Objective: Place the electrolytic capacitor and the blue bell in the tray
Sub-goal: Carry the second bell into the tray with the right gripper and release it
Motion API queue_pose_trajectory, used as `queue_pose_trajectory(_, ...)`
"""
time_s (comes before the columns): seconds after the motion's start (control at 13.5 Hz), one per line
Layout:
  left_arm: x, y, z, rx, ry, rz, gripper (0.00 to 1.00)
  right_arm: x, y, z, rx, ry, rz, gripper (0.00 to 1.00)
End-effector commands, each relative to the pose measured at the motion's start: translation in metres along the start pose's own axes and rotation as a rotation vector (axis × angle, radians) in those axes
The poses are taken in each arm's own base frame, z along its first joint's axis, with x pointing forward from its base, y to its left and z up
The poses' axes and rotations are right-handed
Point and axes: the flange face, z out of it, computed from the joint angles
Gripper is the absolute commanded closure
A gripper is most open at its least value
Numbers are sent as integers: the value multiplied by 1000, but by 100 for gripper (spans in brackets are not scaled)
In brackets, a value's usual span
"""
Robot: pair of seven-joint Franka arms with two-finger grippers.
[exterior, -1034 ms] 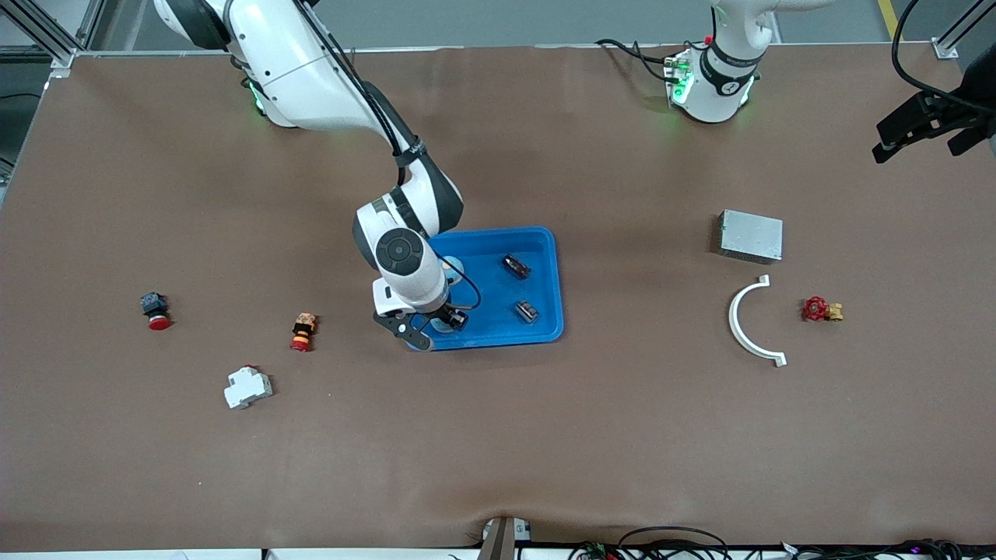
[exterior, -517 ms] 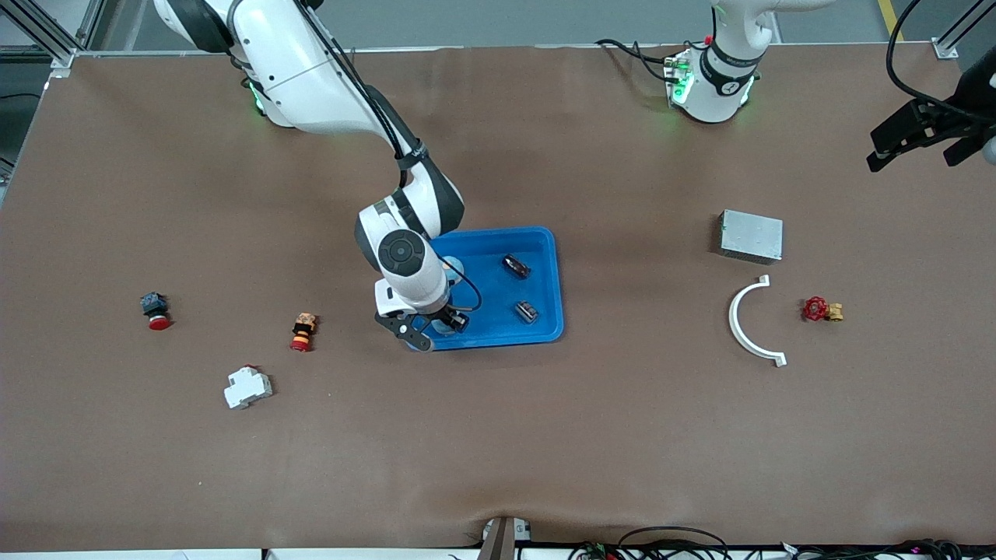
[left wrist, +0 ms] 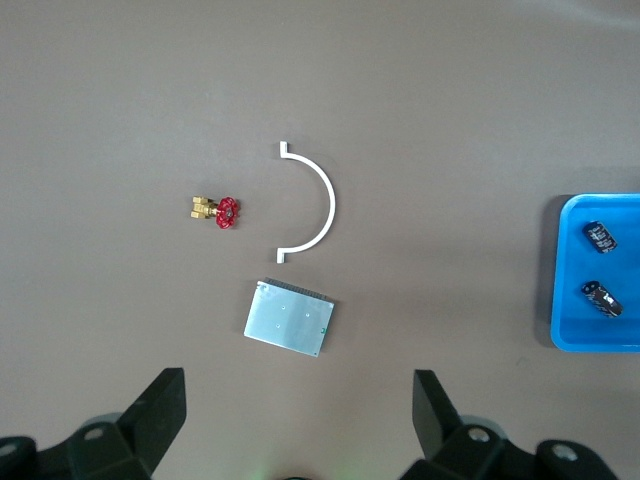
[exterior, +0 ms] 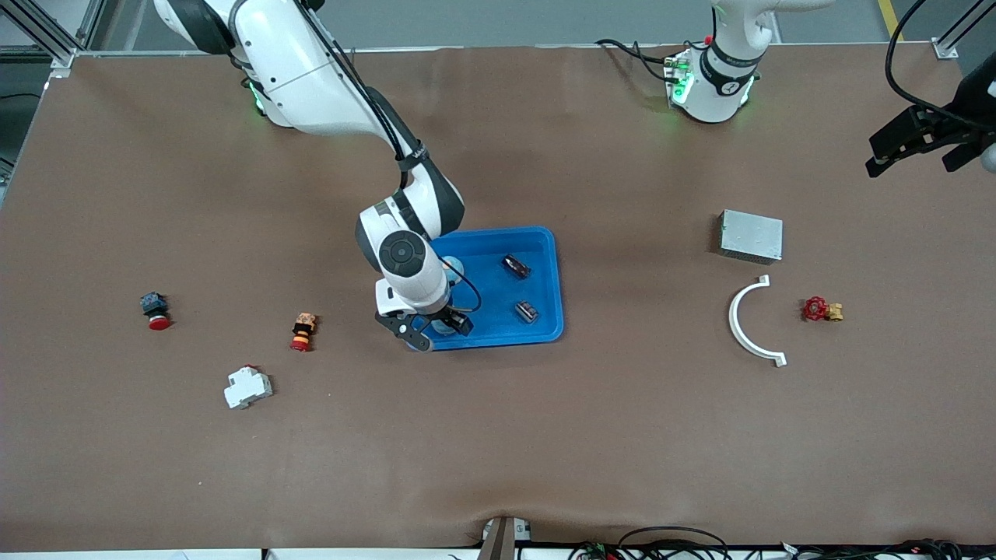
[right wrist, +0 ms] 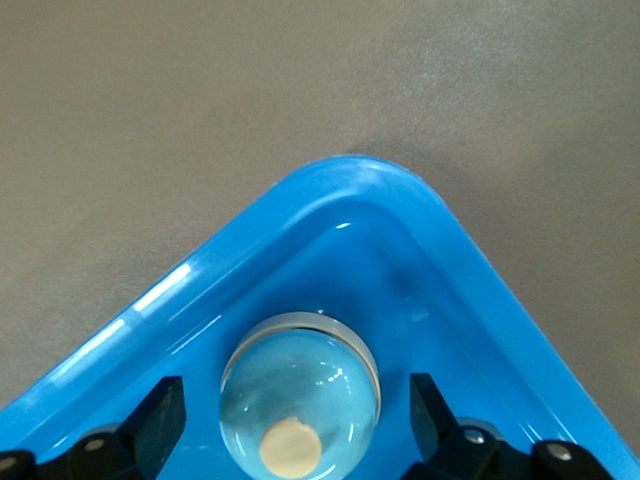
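the right tool (exterior: 433, 333) hangs low over the corner of the blue tray (exterior: 545, 274) nearest the front camera toward the right arm's end, fingers (right wrist: 165, 405) spread wide to either side of the blue bell (right wrist: 300, 385), which sits in that corner with gaps on both sides; two dark capacitors (exterior: 517, 266) lie in the tray toward the left arm's end; the left tool (exterior: 914, 144) waits wide open, high over the table's left-arm end, above a grey metal box (left wrist: 289, 320), a white curved piece (left wrist: 312, 202) and a red valve (left wrist: 220, 211)
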Motion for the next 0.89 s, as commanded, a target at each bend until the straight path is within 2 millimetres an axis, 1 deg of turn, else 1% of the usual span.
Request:
queue_pose_trajectory(0.0,2,0,-4,13,7,8,0,6,-3,-17,8,15,16,0)
queue_pose_trajectory(0.07,2,2,-3,12,4,9,0,9,-2,-24,1,11,14,0)
queue_pose_trajectory(0.22,6,5,6,14,-13,13,0,24,-3,-42,-27,-8,29,0)
queue_pose_trajectory(0.3,6,6,7,16,-14,14,0,34,-4,-61,-34,-18,40,0)
queue_pose_trajectory(0.37,6,5,8,15,-18,13,0,43,-2,-74,-41,-24,15,0)
queue_pose_trajectory(0.44,7,3,9,12,-21,10,0,52,2,-93,-33,-25,-48,0)
queue_pose_trajectory(0.52,8,0,10,12,-23,6,0,64,10,-111,-26,-26,-99,0)
queue_pose_trajectory(0.59,10,-2,14,13,-31,1,0,81,22,-129,-27,-32,-152,0)
queue_pose_trajectory(0.66,16,-1,23,13,-43,3,0,99,35,-146,-33,-40,-224,0)
queue_pose_trajectory(0.81,17,2,24,14,-38,2,0,139,68,-176,-52,-33,-351,0)
